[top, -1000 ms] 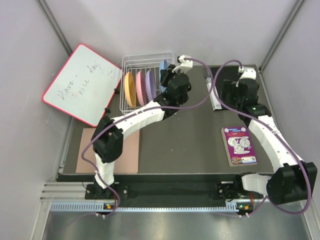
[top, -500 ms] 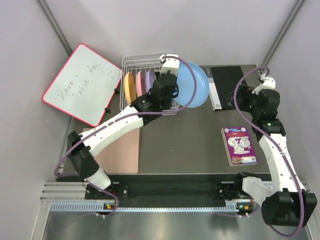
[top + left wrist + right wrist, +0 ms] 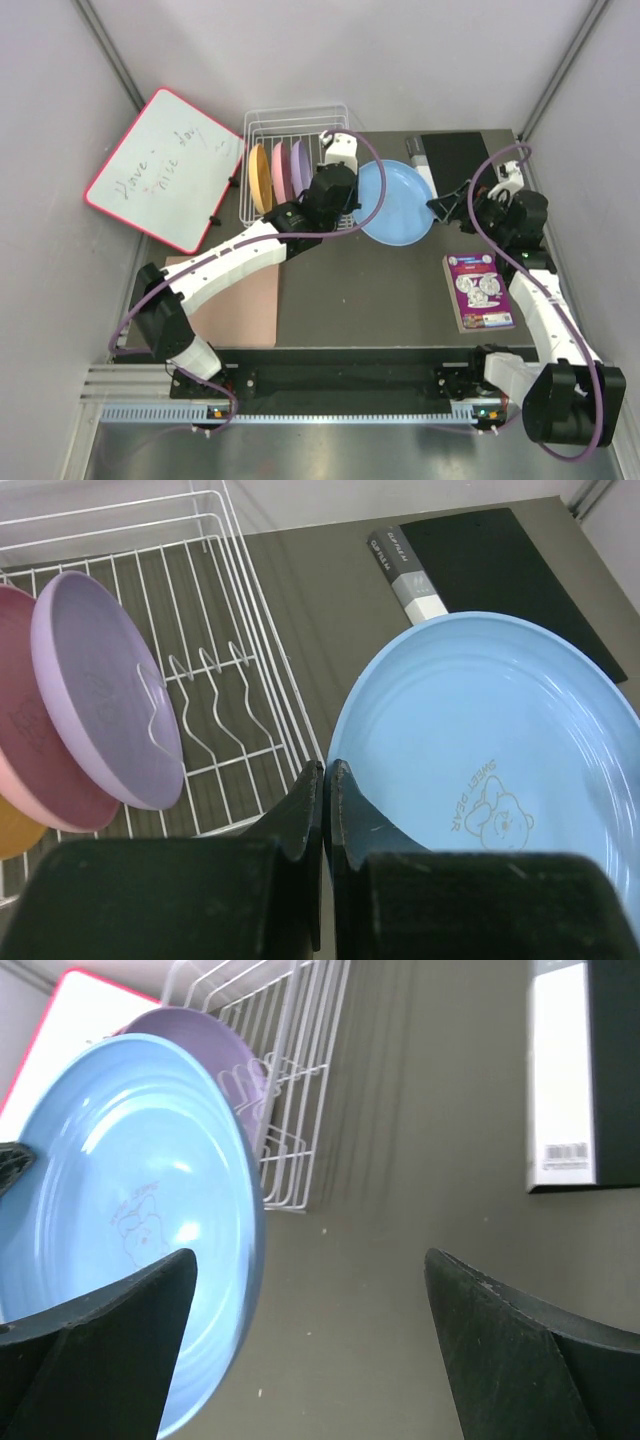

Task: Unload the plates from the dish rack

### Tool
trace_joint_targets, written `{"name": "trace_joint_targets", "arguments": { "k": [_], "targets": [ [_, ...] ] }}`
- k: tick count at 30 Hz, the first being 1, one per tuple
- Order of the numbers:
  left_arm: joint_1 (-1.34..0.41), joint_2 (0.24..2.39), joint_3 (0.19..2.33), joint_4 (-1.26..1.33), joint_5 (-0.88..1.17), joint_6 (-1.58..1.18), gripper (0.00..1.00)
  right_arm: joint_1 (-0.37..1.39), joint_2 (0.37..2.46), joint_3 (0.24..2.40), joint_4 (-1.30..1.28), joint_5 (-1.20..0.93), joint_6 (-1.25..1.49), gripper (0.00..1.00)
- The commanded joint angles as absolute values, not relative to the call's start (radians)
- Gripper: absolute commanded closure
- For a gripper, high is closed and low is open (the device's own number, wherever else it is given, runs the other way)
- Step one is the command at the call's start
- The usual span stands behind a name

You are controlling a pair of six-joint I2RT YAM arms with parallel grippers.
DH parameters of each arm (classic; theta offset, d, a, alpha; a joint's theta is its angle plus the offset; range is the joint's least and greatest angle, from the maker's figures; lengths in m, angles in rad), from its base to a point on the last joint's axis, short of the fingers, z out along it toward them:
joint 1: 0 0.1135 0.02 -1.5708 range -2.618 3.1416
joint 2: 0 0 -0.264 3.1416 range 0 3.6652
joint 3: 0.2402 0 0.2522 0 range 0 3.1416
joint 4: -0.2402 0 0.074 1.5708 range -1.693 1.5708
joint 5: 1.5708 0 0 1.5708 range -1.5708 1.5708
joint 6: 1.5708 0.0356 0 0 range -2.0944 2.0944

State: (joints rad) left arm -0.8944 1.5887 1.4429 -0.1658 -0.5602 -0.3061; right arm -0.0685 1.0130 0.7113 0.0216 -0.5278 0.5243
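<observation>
My left gripper (image 3: 350,208) (image 3: 327,772) is shut on the left rim of the light blue plate (image 3: 397,200) (image 3: 480,750), holding it out of the rack just to its right, face up. My right gripper (image 3: 447,205) (image 3: 310,1256) is open, and the plate's right rim (image 3: 245,1210) lies between its fingers, near the left one. The orange-yellow plate (image 3: 259,178), pink plate (image 3: 281,172) and purple plate (image 3: 300,168) (image 3: 105,680) stand upright in the white wire dish rack (image 3: 296,113) (image 3: 240,570).
A red-framed whiteboard (image 3: 165,165) leans left of the rack. A black box with a white side (image 3: 445,160) lies behind the blue plate. A purple book (image 3: 480,290) lies at the right. A brown mat (image 3: 245,310) lies at the front left.
My left gripper lifted the light blue plate out of the rack, swung it right and laid it flatter. My right arm came left, its open fingers now at the plate's rim.
</observation>
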Motion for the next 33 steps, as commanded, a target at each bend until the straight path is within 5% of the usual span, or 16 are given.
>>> {"name": "trace_joint_targets", "arguments": {
  "k": [1,9,12,13,16,17,18,21,33],
  "targets": [
    [-0.894,1.588,1.437,-0.071,-0.52,-0.357,1.0,-0.077,1.038,0.704,0.121,-0.635,0.555,0.05],
    [-0.894,1.612,1.424,-0.032,-0.457,-0.38,1.0,-0.077,1.088,0.681,0.21,-0.761,0.587,0.25],
    [-0.894,1.611,1.407,-0.009,-0.44,-0.385,1.0,-0.077,1.108,0.681,0.222,-0.781,0.6,0.66],
    [-0.894,1.609,1.402,-0.008,-0.44,-0.385,1.0,-0.08,1.104,0.678,0.221,-0.773,0.604,0.98],
    [-0.894,1.597,1.378,0.026,-0.437,-0.364,0.97,-0.09,1.089,0.673,0.204,-0.762,0.595,1.0],
    [-0.893,1.592,1.371,0.028,-0.434,-0.357,0.84,-0.103,1.082,0.676,0.154,-0.752,0.585,1.0],
    [-0.893,1.588,1.359,0.028,-0.452,-0.344,0.5,-0.11,1.071,0.681,0.12,-0.709,0.572,1.0],
    [-0.879,1.565,1.327,0.022,-0.507,-0.325,0.07,-0.138,1.025,0.695,-0.03,-0.616,0.514,1.0],
    [-0.655,1.488,1.215,0.092,-0.488,-0.249,0.01,-0.149,1.041,0.666,-0.311,-0.54,0.341,1.0]
  ]
}}
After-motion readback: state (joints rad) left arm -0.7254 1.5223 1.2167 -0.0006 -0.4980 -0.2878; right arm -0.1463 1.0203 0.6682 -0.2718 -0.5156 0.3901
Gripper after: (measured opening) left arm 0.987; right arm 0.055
